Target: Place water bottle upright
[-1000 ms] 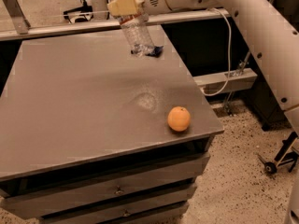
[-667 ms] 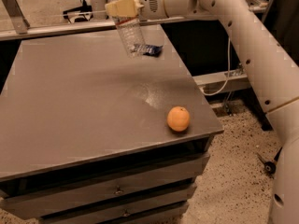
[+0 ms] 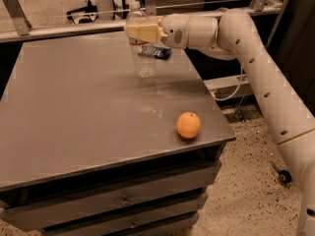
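A white robot arm (image 3: 256,68) reaches in from 3 o'clock over a grey counter (image 3: 74,107). Its tool (image 3: 141,32) pinches a clear water bottle (image 3: 144,60) by its upper part, nearly upright with the cap up, toward the counter's 1 o'clock. An orange (image 3: 188,125) sits at 4 o'clock, well apart.

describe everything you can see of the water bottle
The small clear ribbed plastic water bottle is see-through, with a pale cap on top. It is almost upright, leaning slightly, cap uppermost, over the far part of the grey table. The robot's beige end effector is clamped around its upper body. Whether its base touches the tabletop cannot be told.
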